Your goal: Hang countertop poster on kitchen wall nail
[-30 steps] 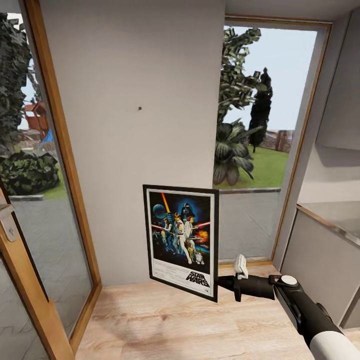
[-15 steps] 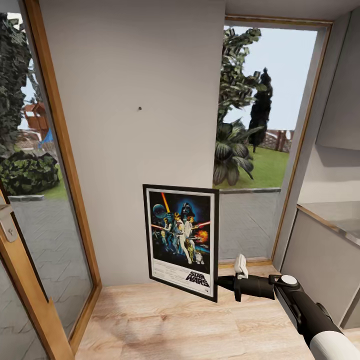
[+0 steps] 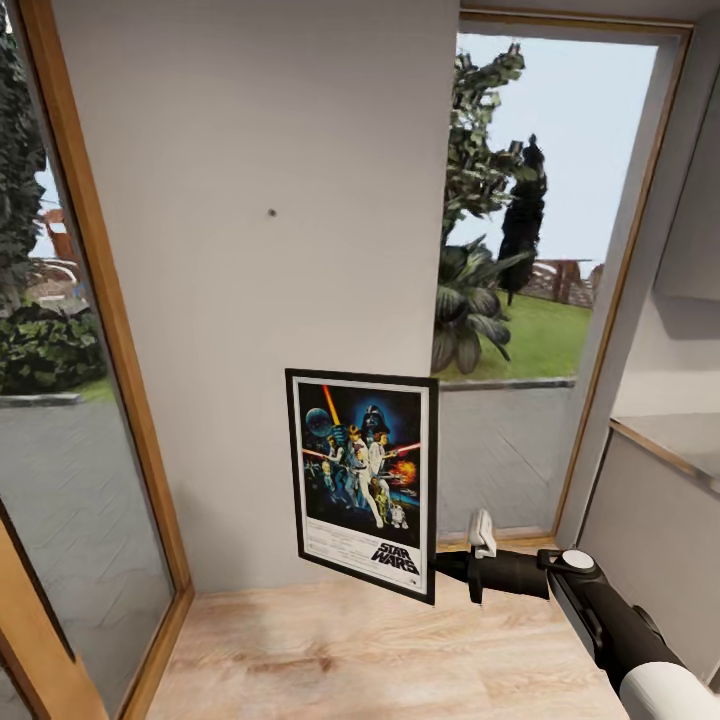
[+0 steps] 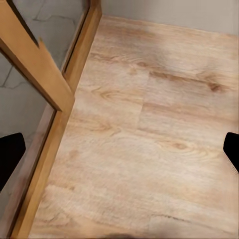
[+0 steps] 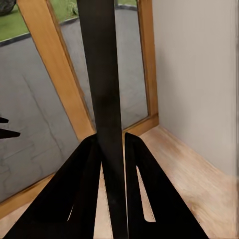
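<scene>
A pale grey wall (image 3: 250, 300) stands between two wood-framed windows, a wall nail (image 3: 272, 213) high on it. The right claw (image 3: 440, 566) grips the poster (image 3: 363, 480) (upright, by its lower right edge) above the wooden floor (image 3: 350, 650). The left claw (image 4: 119, 149) hangs spread apart.

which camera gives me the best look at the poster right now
The head view: the poster faces the camera upright, artwork and Star Wars logo plain, held at its right edge by the right gripper. The right wrist view catches it edge-on, a dark strip between the fingers. The left wrist view looks at floor.
</scene>
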Controlling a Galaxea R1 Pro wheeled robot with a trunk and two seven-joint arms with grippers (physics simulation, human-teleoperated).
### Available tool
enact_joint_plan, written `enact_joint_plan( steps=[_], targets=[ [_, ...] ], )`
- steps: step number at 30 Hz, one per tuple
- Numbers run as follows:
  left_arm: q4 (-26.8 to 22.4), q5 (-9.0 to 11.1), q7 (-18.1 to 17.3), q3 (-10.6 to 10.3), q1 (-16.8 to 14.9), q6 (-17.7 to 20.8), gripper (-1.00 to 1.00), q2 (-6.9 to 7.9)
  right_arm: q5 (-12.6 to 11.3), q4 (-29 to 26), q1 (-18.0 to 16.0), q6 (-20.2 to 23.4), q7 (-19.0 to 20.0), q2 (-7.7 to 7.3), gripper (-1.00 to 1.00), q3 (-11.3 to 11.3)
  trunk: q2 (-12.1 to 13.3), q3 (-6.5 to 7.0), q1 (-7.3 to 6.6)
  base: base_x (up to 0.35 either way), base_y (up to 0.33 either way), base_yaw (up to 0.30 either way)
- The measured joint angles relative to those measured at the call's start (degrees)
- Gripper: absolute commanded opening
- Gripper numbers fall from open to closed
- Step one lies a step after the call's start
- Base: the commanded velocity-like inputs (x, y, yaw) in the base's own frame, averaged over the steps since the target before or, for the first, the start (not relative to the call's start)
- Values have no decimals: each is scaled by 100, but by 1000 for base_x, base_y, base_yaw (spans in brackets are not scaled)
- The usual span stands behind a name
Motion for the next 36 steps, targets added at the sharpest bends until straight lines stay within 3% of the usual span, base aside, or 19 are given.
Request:
enact_joint_plan(
  steps=[17, 26, 31, 36],
  targets=[
    [-2, 0, 3, 11, -1, 0, 100, 0, 0, 9, 0, -3, -8, 0, -100, 0, 0, 0, 0, 325, 118, 0],
    [-7, 10, -8, 59, -1, -2, 100, 7, -3, -17, 0, -8, 2, 0, -100, 8, 1, 0, 3, 42, 31, 0],
    [543, 17, -7, 81, 0, -16, 100, 12, -6, -49, 0, 11, 2, 10, -100, 20, 1, 0, 3, 0, 0, 0],
    [765, 23, -5, 79, 0, -134, 100, 17, -5, -228, -1, 67, 0, 219, -100, 27, 0, 1, 3, 0, 0, 0]
  ],
)
